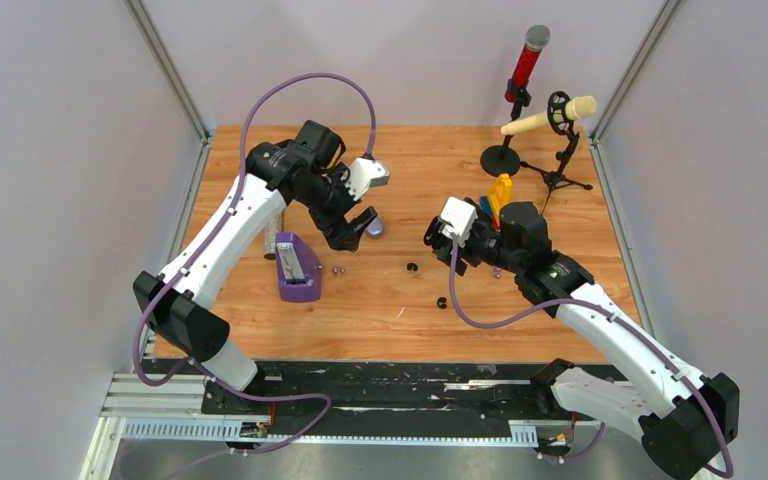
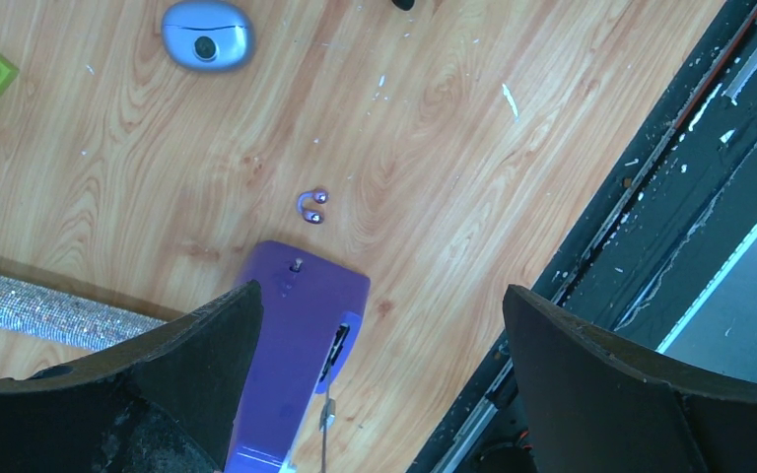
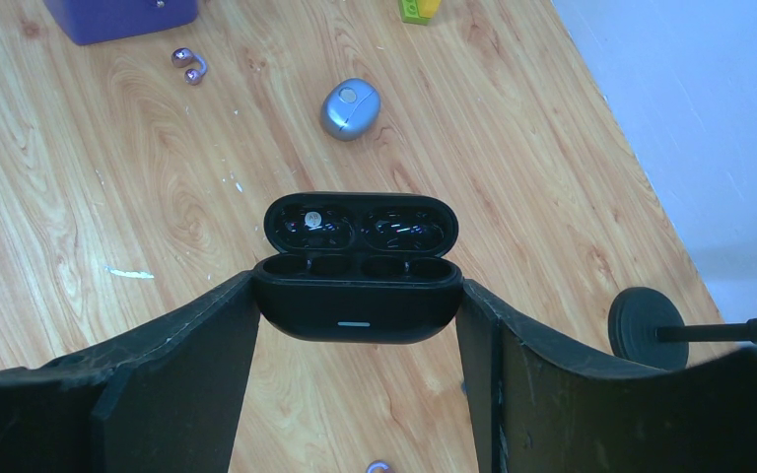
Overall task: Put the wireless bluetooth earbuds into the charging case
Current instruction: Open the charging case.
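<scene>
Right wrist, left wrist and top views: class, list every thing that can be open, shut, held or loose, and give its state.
black case: lid open, wells look empty, gripped.
right gripper: shut on black case.
left gripper: open, holding nothing.
blue-grey case: closed, not held.
purple earbuds: lying loose, in no case.
black earbuds: lying loose, in no case.
</scene>
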